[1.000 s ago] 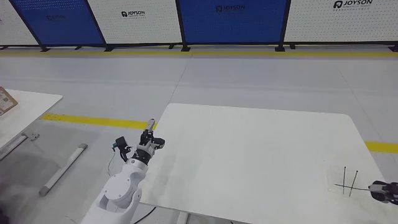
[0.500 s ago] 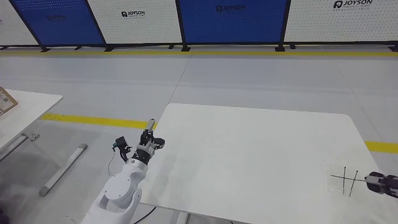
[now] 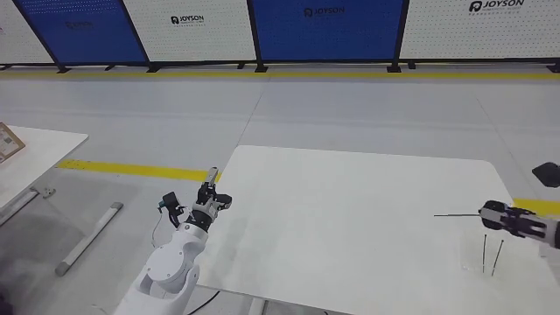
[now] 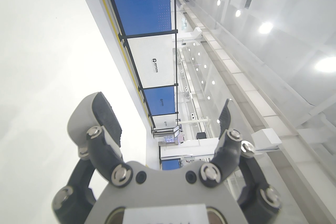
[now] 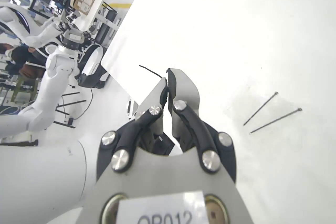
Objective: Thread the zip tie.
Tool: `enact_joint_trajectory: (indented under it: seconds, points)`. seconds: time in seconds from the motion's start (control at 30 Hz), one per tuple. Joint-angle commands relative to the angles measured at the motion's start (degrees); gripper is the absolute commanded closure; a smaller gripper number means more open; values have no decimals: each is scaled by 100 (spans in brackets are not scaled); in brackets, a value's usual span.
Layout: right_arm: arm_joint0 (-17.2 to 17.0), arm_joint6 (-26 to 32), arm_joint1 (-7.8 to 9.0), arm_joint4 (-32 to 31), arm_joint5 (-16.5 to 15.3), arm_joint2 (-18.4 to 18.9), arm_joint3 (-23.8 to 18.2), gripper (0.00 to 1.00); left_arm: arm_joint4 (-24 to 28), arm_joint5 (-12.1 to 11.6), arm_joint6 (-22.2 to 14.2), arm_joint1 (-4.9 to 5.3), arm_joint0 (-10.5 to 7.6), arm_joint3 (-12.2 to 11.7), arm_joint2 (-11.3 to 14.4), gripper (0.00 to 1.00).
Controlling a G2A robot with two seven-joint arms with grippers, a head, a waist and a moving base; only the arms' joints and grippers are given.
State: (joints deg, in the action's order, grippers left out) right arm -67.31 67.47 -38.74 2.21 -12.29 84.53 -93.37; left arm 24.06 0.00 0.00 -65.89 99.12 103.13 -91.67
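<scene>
One white tabletop (image 3: 350, 219) carries everything. At its left edge the left gripper (image 4: 162, 104) points level with its fingers apart, holding nothing. Near the right edge the right gripper (image 5: 166, 78) is clamped on a zip tie (image 3: 455, 215) held clear of the surface. Two spare zip ties (image 5: 260, 109) lie flat just beside it. The pickup looks done; the threading itself has not begun.

Bright, even overhead light. The ceiling lamps (image 4: 265, 27) flare in the left wrist view. The counter (image 5: 236, 25) washes out to near-white glare in both wrist views, where straight lines bow at frame edges. Shadows faint, soft.
</scene>
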Motion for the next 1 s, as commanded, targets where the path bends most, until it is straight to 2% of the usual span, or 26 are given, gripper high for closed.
enact_joint_trajectory:
  seconds: [0.0,0.5,0.53,0.6,0.67,0.8,0.87,0.97]
  points:
    - [203,34,-22,-10,-1,-205,93,100,0,0,0,0,0,0,0,0]
    - [203,34,-22,-10,-1,-205,93,100,0,0,0,0,0,0,0,0]
    - [155,12,-29,61,-121,-233,55,100,0,0,0,0,0,0,0,0]
    - [35,69,-30,293,-595,-200,143,100,0,0,0,0,0,0,0,0]
    - [-22,97,-39,346,-719,-241,44,100,0,0,0,0,0,0,0,0]
    - [56,180,-120,499,-719,-599,-126,100,0,0,0,0,0,0,0,0]
    - [220,254,-197,471,-719,-948,-152,100,0,0,0,0,0,0,0,0]
    - [582,251,-356,408,-719,-1568,31,100,0,0,0,0,0,0,0,0]
